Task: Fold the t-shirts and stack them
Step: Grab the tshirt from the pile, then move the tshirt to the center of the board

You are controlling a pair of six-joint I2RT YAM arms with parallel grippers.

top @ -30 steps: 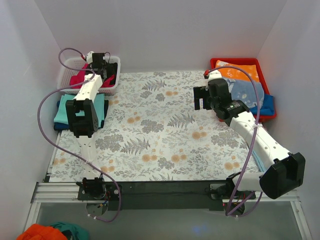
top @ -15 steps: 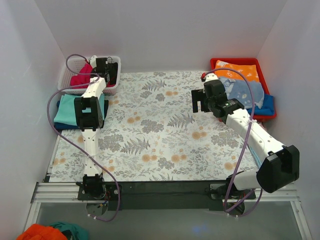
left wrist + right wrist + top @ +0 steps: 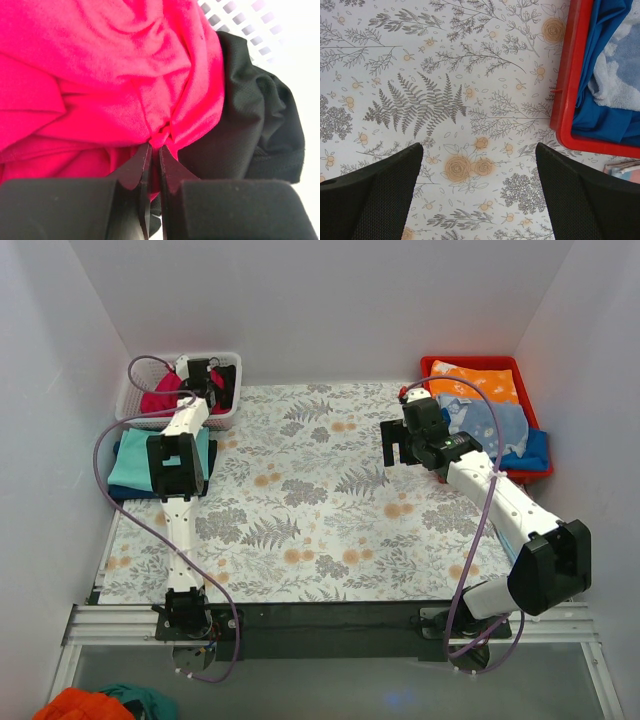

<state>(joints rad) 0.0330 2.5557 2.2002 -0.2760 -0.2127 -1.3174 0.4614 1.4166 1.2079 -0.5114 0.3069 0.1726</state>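
Note:
A crumpled crimson t-shirt (image 3: 100, 65) fills the white basket (image 3: 224, 420) at the back left, with a black t-shirt (image 3: 255, 130) bunched beside it. My left gripper (image 3: 156, 146) reaches down into the basket (image 3: 205, 375) and is shut on a pinched fold of the crimson t-shirt. A folded teal t-shirt (image 3: 130, 465) lies on a dark blue one (image 3: 128, 492) in front of the basket. My right gripper (image 3: 479, 165) hovers open over the floral cloth near the back right (image 3: 397, 443), holding nothing.
A red tray (image 3: 432, 367) at the back right holds orange, light blue and blue cloth (image 3: 480, 380); its corner (image 3: 565, 115) lies just right of my right gripper. The floral tablecloth (image 3: 320, 500) covers the table. White walls close the sides and back.
My left gripper dropped into the basket and closed on the crimson t-shirt. My right arm lowered slightly.

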